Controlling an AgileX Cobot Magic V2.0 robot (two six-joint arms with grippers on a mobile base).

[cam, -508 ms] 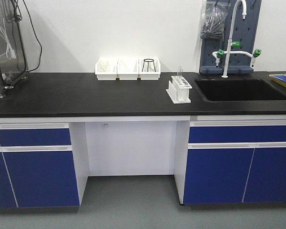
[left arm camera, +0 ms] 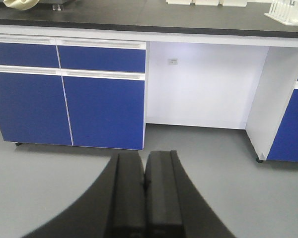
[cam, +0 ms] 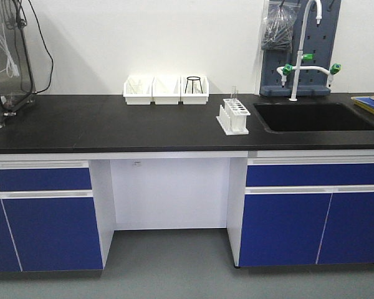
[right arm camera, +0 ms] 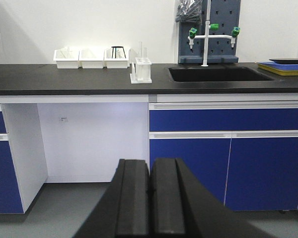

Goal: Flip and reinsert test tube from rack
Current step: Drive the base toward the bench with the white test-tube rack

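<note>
Front view: the white rack (cam: 234, 116) stands on the black tabletop (cam: 112, 124), toward three o'clock from the picture's middle and just at nine o'clock of the sunken sink (cam: 311, 117). A clear test tube (cam: 234, 93) rises upright from a hole at the rack's far end; whether a second one stands beside it is too faint to tell. Three white bins (cam: 166, 90) line the wall at eleven o'clock of the rack, well apart from it. A white faucet (cam: 297, 50) with green knobs arches over the sink at its twelve o'clock side.

Left wrist view: the left pincer (left arm camera: 145, 159) fills the six o'clock edge, its two black fingers pressed flat together with nothing between them, hanging over the grey floor (left arm camera: 39, 178). Blue cabinet doors (left arm camera: 104, 99) face it at eleven o'clock. Only a corner of the rack (left arm camera: 288, 11) shows, at the far two o'clock corner on the tabletop.

Right wrist view: the right pincer (right arm camera: 149, 163) also sits at six o'clock, clenched on nothing, low before the cabinets. The rack (right arm camera: 140, 72) stands at twelve o'clock on the tabletop edge, the test tube (right arm camera: 141, 49) upright in it. The bins (right arm camera: 92, 58) lie at its nine o'clock, the sink (right arm camera: 216, 74) at its three o'clock, and a yellow tray (right arm camera: 283, 67) beyond the sink.
</note>
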